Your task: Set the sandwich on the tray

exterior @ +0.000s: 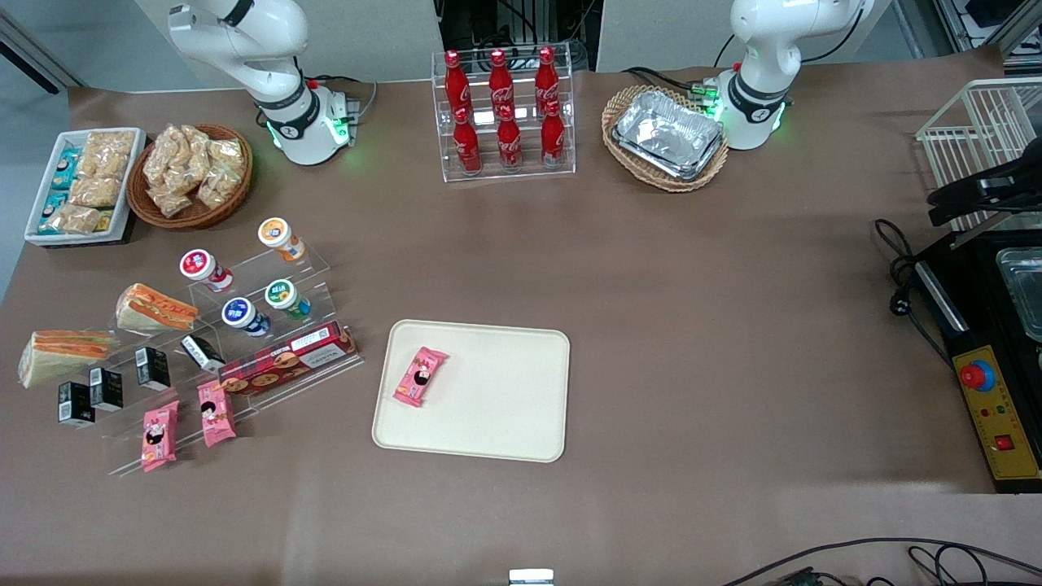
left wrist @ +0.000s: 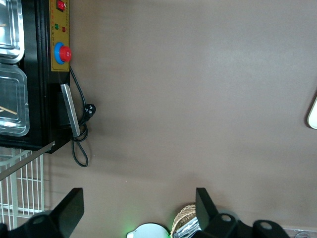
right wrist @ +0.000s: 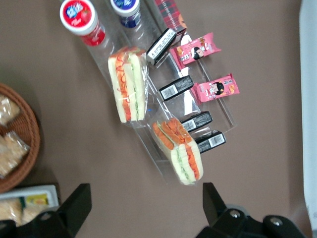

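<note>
The sandwich (exterior: 61, 354) is a clear-wrapped pale wedge with thin orange and green stripes, lying on the clear stepped stand at the working arm's end of the table. It also shows in the right wrist view (right wrist: 178, 148). The cream tray (exterior: 488, 407) lies flat near the table's middle with a pink snack packet (exterior: 421, 376) on it. My gripper (right wrist: 146, 193) is open and empty, high above the table beside the sandwich, touching nothing. It is out of the front view.
A second wedge with a broad orange face (exterior: 155, 309) lies on the same stand (exterior: 269, 382), with small black boxes (exterior: 106, 389), pink packets (exterior: 159, 435) and cups (exterior: 199, 267). A snack basket (exterior: 189, 172), a cola rack (exterior: 505, 114) and foil trays (exterior: 667, 134) stand farther back.
</note>
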Available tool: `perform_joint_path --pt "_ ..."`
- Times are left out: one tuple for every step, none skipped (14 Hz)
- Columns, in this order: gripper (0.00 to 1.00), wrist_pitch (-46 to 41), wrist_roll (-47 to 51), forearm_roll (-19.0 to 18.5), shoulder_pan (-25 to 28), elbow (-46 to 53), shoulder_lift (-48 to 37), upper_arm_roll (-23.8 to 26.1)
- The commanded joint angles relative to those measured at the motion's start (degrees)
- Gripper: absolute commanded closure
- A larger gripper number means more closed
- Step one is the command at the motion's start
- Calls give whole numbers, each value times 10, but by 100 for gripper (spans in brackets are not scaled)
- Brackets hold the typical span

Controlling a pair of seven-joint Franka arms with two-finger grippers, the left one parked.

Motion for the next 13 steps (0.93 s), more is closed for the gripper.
perform_joint_path --pt "0 16 -100 17 1 12 26 -4" --pt "0 24 -113 23 1 10 29 -4" --pt "0 39 -139 24 3 3 30 -3" --pt "0 50 -161 30 5 1 35 -3" --pt "0 52 -166 45 1 -1 43 -3" --pt "0 52 -168 51 0 -1 52 -4" --pt "0 54 -167 52 0 -1 57 -3" --pt "0 56 -167 52 0 -1 62 -3" --pt "0 61 -167 52 0 -2 69 -3" --pt "0 64 -167 52 0 -5 74 -3" --pt "0 74 -168 52 0 -12 74 -3" --pt "0 87 -168 52 0 -23 74 -3" --pt "0 101 -167 53 0 -31 74 -3"
